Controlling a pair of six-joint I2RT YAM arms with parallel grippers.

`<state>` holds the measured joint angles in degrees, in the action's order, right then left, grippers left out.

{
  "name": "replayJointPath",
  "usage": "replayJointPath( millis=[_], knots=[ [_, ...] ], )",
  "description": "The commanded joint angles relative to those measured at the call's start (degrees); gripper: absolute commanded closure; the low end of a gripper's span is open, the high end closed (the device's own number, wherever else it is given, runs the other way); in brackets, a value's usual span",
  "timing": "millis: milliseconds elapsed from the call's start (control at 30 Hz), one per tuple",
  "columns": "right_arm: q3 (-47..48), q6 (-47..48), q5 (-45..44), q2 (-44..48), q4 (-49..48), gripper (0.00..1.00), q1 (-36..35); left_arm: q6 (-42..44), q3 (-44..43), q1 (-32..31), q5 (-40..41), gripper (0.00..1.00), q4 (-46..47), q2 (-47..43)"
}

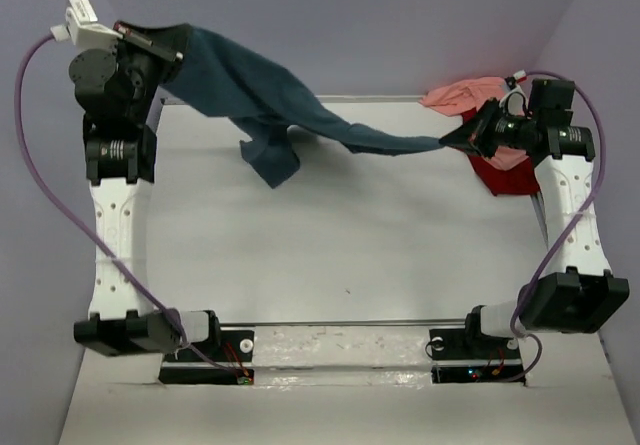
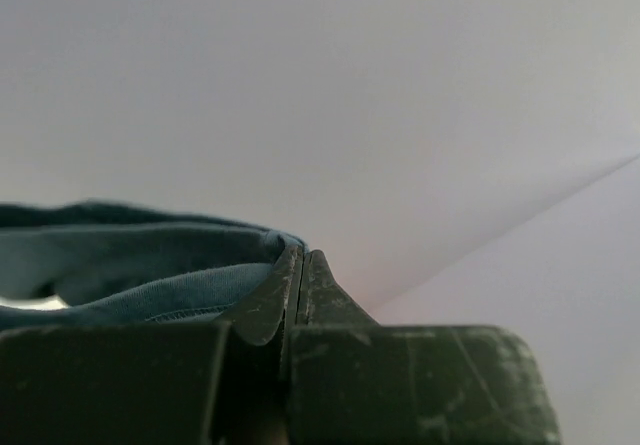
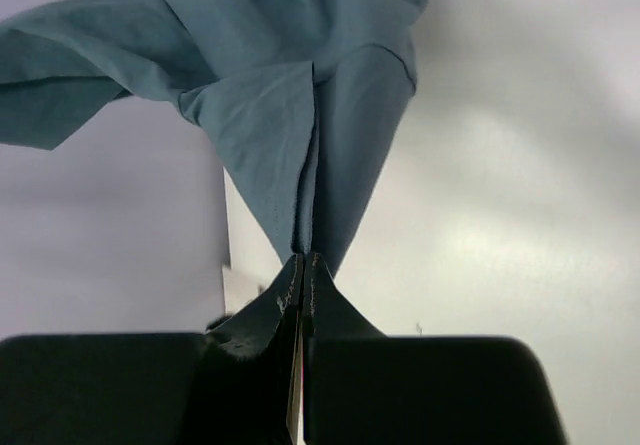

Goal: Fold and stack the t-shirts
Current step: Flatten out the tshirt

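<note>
Shirts first: you have the teal shirt [image 1: 270,105] strung in the air between both arms, across the upper middle of the top view, over the far part of the table [image 1: 330,255]. Your left gripper [image 1: 178,57] sits in the upper left of the frame, clenched on one end of the cloth. The left wrist view shows its jaws pressed together with teal fabric bunched at their left side. That arm stands tall, rising from its base at lower left, with the wrist bent over towards the right. Your right gripper [image 1: 447,142] is at the upper right, pointing left, pinched on the other end, where the cloth narrows to a tight twist. In the right wrist view the fabric fans upward from the closed tips. The right arm rises from its base at lower right, and its wrist tilts downward. Between the two grips the shirt sags, and a loose flap hangs down just left of centre; you cannot tell whether it touches the table. The pink shirt [image 1: 462,93] lies crumpled at the table's far right edge, behind the right wrist. The red shirt [image 1: 505,175] lies just beneath that wrist, partly hidden by it.
</note>
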<state>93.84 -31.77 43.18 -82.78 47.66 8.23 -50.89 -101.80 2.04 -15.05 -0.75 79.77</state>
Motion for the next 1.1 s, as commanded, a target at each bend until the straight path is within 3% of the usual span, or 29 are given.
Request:
replayJointPath(
  millis=[0, 100, 233, 400, 667, 867, 1067],
  knots=[
    [-9.27, 2.31, 2.62, 5.78, 13.28, 1.00, -0.93, 0.28, 13.09, 1.56, 4.85, 1.00, -18.21, -7.84],
    [-15.52, 7.06, 1.39, 10.78, 21.65, 1.00, -0.93, -0.17, 23.96, 2.44, 2.14, 1.00, -24.18, -12.34],
    [-18.34, 8.13, -1.42, 13.52, 24.67, 1.00, -0.93, 1.14, 32.09, 2.35, -0.86, 1.00, -26.05, -15.16],
    [-18.78, 8.56, -2.74, 12.39, 25.29, 1.00, -0.93, 4.74, 32.28, 2.35, 0.55, 1.00, -32.62, -14.38],
    [-18.87, 9.62, -4.33, 10.36, 24.50, 1.00, -0.93, 6.51, 39.57, 2.35, -5.95, 1.00, -39.58, -15.26],
    [-18.34, 9.27, -4.59, 8.87, 22.92, 1.00, -0.93, 10.99, 33.34, 2.35, -6.92, 1.00, -42.83, -12.01],
    [-22.47, 9.80, -6.70, 10.01, 24.41, 1.00, -0.93, 11.78, 37.01, 2.26, -8.41, 1.00, -56.45, -15.33]
  ],
)
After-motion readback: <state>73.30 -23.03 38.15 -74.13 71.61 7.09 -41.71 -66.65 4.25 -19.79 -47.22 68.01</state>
